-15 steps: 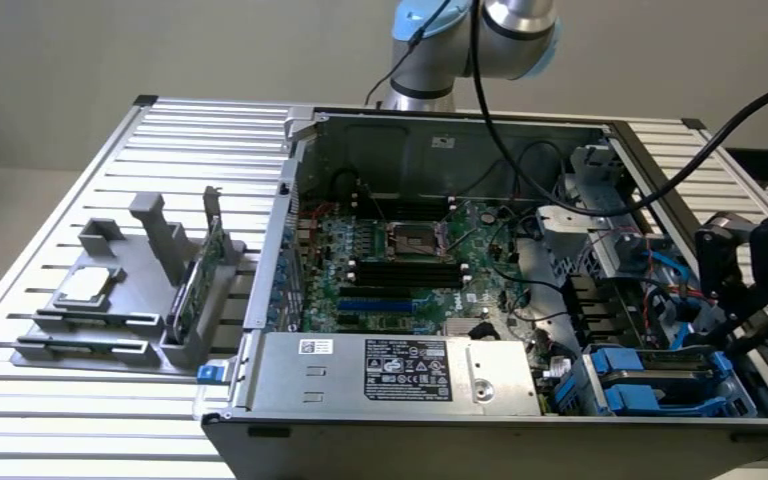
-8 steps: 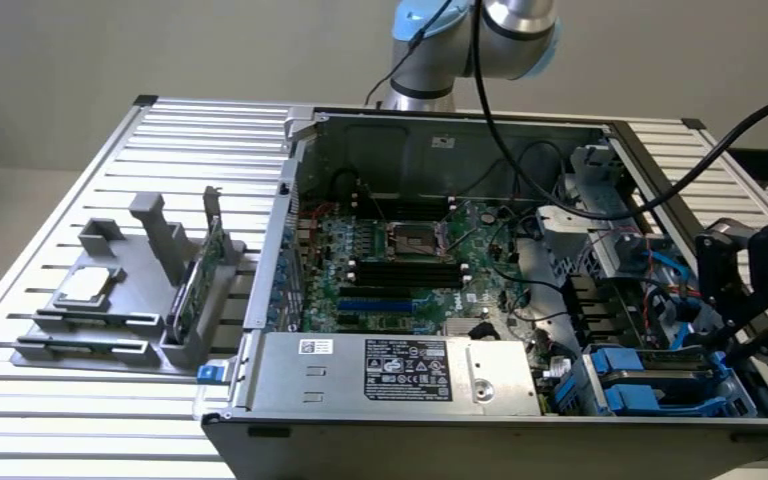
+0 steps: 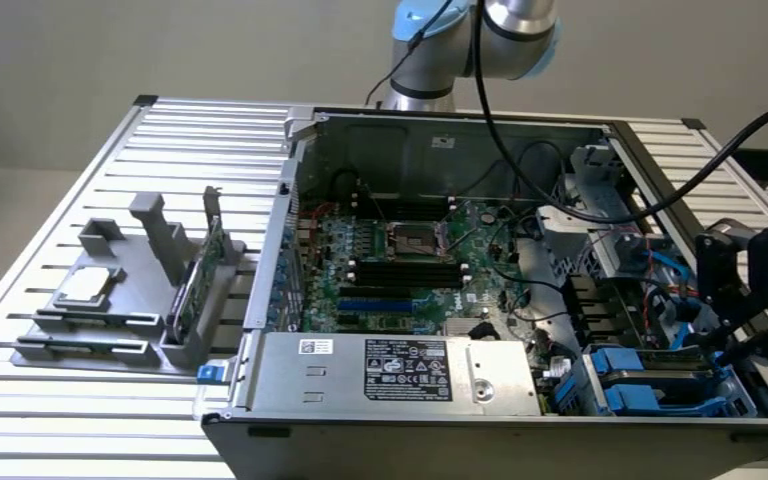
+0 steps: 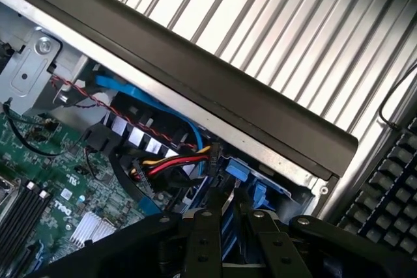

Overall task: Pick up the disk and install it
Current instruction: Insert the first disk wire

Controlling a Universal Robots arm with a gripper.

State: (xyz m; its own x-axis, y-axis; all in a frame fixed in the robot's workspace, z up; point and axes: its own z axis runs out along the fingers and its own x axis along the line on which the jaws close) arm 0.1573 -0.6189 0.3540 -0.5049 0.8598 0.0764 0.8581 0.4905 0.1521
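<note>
Clamping the disk (image 4: 228, 234) edge-on, the gripper (image 4: 229, 216) is hiding most of it; just a blue sliver is showing between its narrowly parted fingers (image 4: 202, 239). Both are sitting at the blue drive bay (image 3: 631, 385), lower right of the exterior frame, inside the open computer case (image 3: 491, 450). Cables (image 4: 172, 161) are crowding behind it.

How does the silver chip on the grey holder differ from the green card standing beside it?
The silver chip lies flat, while the green card stands on edge. The chip is square and metallic grey; the card is long, thin and green. The chip sits toward the exterior view's left, the card closer to the computer case. Both rest in the grey holder, outside the case.
</note>
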